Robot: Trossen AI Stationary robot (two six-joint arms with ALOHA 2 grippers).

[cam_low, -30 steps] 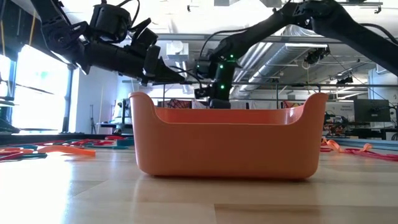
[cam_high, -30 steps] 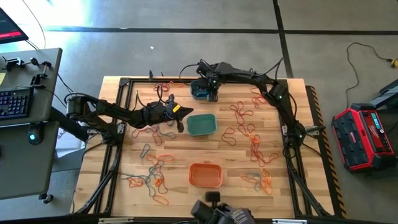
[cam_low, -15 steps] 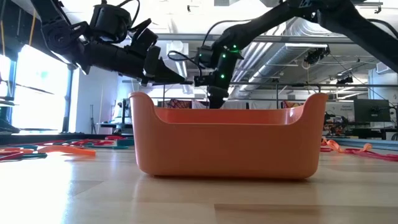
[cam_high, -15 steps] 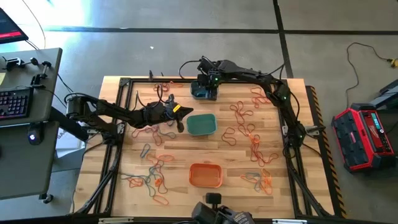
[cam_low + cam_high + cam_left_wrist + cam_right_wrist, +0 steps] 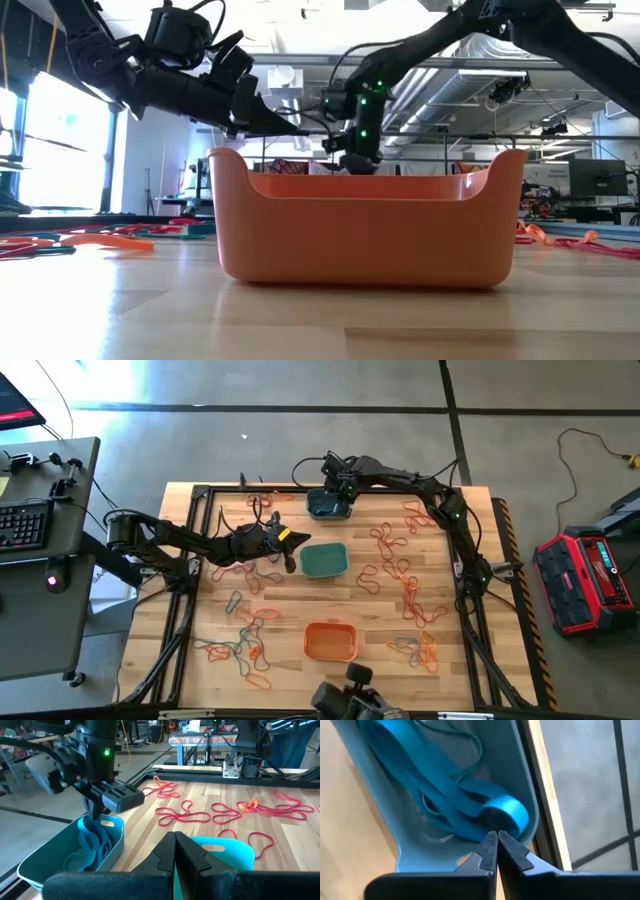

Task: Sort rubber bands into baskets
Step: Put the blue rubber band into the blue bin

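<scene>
Where right fingers [image 5: 495,851] meet, blue band [image 5: 445,795] lies in grey-blue basket [image 5: 520,780]

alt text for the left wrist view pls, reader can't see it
The right gripper, shut on a blue-teal rubber band, hangs over the grey-blue basket, the band trailing down among others inside. The left gripper, shut, is in the foreground above the teal-green basket. Red rubber bands lie scattered on the wooden table beyond.
</scene>
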